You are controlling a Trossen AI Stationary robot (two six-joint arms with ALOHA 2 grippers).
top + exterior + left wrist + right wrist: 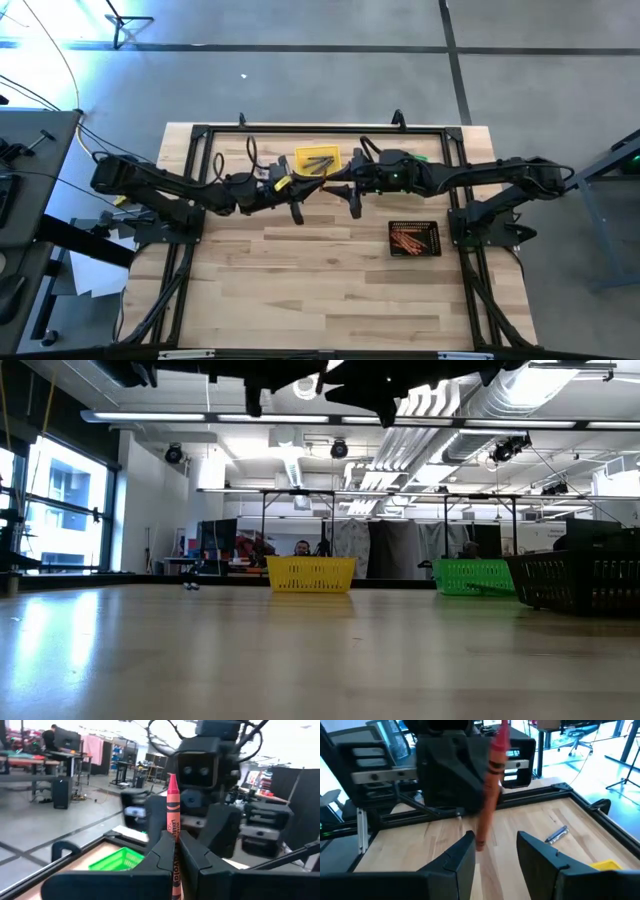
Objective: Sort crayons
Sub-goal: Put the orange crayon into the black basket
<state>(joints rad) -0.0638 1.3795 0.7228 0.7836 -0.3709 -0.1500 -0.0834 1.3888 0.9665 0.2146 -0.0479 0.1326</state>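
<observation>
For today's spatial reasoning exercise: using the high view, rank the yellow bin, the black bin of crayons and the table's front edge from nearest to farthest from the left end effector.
1. Yellow bin: just behind the left end effector, toward the table's back.
2. Black bin: to its right, holding orange-red crayons.
3. Table's front edge: farthest, across bare wood.

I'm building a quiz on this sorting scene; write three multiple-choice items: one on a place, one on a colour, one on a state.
1. Where is the black bin with orange-red crayons?
A. the table's right half
B. the left edge
C. on the floor

2. What colour is the crayon in the left gripper?
A. blue
B. red
C. green

3. How is the right gripper?
A. shut on a crayon
B. open
C. shut on nothing

Key: 1 A, the high view shows it by the right arm; 2 B, its wrapper is red; 3 B, its fingers stand apart.
</observation>
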